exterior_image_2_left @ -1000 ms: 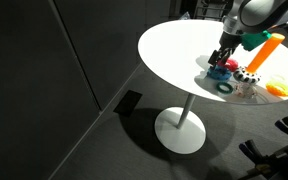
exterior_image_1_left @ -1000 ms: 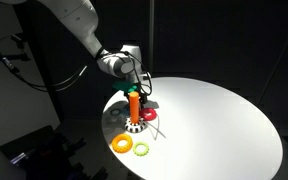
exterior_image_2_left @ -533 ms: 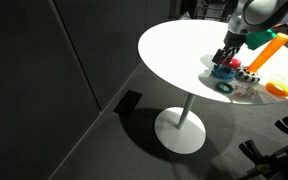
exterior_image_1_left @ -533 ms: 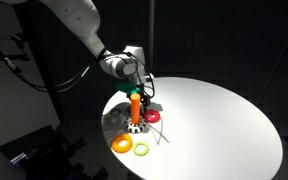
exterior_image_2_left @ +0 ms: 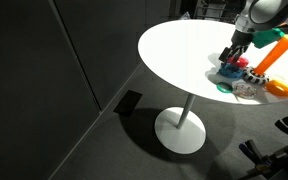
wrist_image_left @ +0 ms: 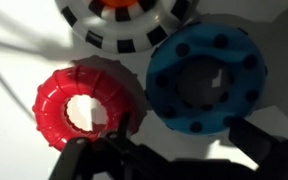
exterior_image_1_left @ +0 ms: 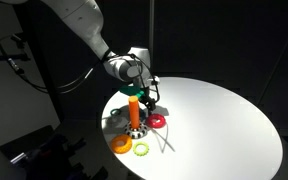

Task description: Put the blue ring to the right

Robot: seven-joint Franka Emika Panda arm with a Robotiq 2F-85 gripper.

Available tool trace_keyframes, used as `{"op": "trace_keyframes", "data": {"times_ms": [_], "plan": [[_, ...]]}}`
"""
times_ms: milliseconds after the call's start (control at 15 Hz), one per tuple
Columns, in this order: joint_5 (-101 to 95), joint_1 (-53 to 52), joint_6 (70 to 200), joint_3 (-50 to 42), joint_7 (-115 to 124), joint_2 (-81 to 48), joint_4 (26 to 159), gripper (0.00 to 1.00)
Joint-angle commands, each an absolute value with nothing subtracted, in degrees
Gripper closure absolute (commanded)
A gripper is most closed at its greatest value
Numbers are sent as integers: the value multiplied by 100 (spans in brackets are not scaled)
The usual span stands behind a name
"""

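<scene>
The blue ring (wrist_image_left: 206, 80) is a flat blue plastic ring with dark dots. In the wrist view it lies to the right of the red ring (wrist_image_left: 81, 105) and just below the black-and-white checkered base (wrist_image_left: 119, 25) of the orange peg (exterior_image_1_left: 134, 105). My gripper (wrist_image_left: 179, 155) is open and low over the table, with its dark fingers (wrist_image_left: 269, 150) just behind the blue ring's near edge. In an exterior view the gripper (exterior_image_2_left: 236, 58) stands right over the blue ring (exterior_image_2_left: 229, 71). In the exterior view from the opposite side the gripper (exterior_image_1_left: 145, 93) hides the blue ring.
The round white table (exterior_image_1_left: 224, 120) stands on one pedestal (exterior_image_2_left: 180, 128). A red ring (exterior_image_1_left: 156, 120), a yellow ring (exterior_image_1_left: 141, 149) and an orange ring (exterior_image_1_left: 119, 143) lie near the peg. A teal-green ring (exterior_image_2_left: 222, 87) lies at the table's edge.
The gripper has slid a little across the table, and the blue and red rings have shifted with it. The other rings have stayed put.
</scene>
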State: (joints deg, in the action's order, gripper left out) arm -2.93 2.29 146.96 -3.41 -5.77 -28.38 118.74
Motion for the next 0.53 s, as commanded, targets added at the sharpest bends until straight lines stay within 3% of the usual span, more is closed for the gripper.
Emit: {"op": "trace_keyframes", "data": {"times_ms": [0,467], "plan": [[-377,358,14665,-413,-561,-2910,11899,0],[-235,577,14645,-354,-714,-2817,11957,0]]}}
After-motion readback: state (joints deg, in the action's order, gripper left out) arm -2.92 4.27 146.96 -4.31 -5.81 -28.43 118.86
